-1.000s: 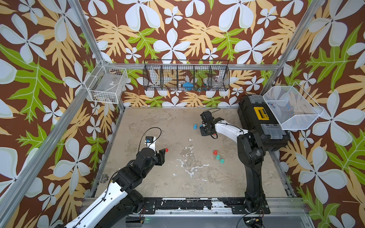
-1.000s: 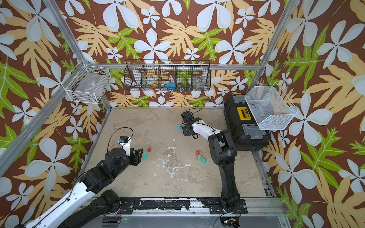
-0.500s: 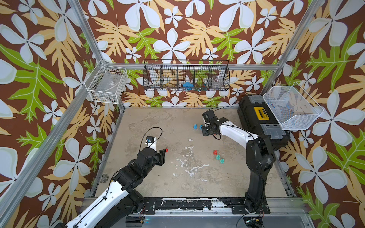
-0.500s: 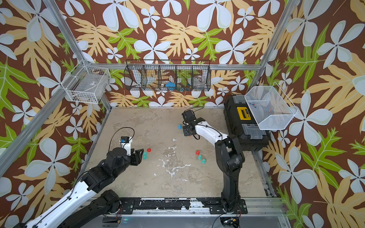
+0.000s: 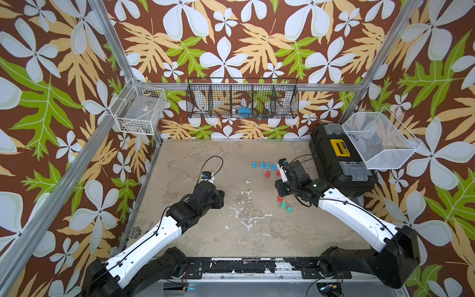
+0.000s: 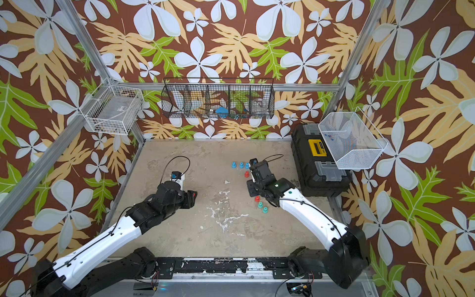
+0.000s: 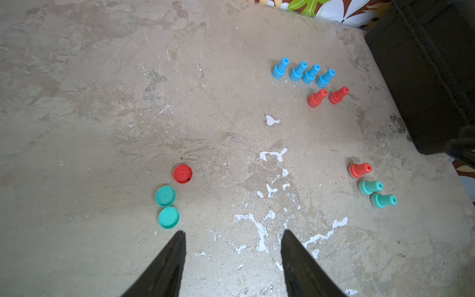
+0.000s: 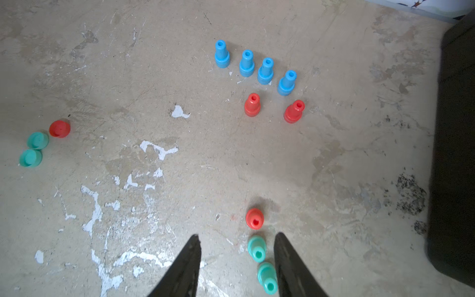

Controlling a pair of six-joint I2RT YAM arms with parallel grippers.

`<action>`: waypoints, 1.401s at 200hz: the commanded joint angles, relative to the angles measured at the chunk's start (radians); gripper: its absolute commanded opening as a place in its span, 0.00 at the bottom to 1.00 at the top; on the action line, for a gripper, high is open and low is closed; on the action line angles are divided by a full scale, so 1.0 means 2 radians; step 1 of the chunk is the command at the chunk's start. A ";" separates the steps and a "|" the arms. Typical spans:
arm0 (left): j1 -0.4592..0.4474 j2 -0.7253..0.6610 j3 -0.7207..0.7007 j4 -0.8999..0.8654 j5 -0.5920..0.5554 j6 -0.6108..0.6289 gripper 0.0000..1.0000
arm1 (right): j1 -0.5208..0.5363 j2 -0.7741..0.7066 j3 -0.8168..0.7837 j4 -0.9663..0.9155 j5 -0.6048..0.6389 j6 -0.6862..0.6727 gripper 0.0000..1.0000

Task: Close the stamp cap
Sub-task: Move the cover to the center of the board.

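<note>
I see my left end effector (image 7: 233, 232) spread and empty, with the loose red cap (image 7: 182, 173) flat on the table (image 7: 77, 108) just ahead, so left's nearer. My right end effector (image 8: 237, 234), spread too, hangs by the upright red stamp (image 8: 254, 218).

I am seeing bright, even lighting throughout; shadows are lying soft on the tabletop (image 7: 77, 102); wrist-view edges are bowing and dimming.

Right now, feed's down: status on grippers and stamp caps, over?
Left gripper open, empty. Right gripper open, near teal plastic stamp. Round red cap, two teal caps loose, off. Nothing blocking.
</note>
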 commanded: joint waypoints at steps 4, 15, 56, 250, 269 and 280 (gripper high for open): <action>0.003 0.031 0.001 0.036 0.007 -0.022 0.61 | -0.001 -0.054 -0.049 0.010 -0.011 0.017 0.49; 0.004 0.048 -0.002 0.047 0.004 -0.029 0.61 | -0.001 -0.076 -0.069 0.009 -0.013 0.020 0.49; 0.028 0.107 -0.017 0.091 0.020 -0.050 0.60 | 0.000 -0.136 -0.105 -0.004 -0.014 0.031 0.49; 0.066 0.287 0.024 0.150 0.022 -0.050 0.58 | 0.001 -0.187 -0.145 0.021 -0.029 0.040 0.49; 0.066 0.295 0.022 0.153 0.022 -0.052 0.58 | 0.001 -0.185 -0.146 0.023 -0.029 0.040 0.49; 0.066 0.300 0.020 0.155 0.026 -0.052 0.58 | 0.001 -0.184 -0.145 0.024 -0.029 0.040 0.49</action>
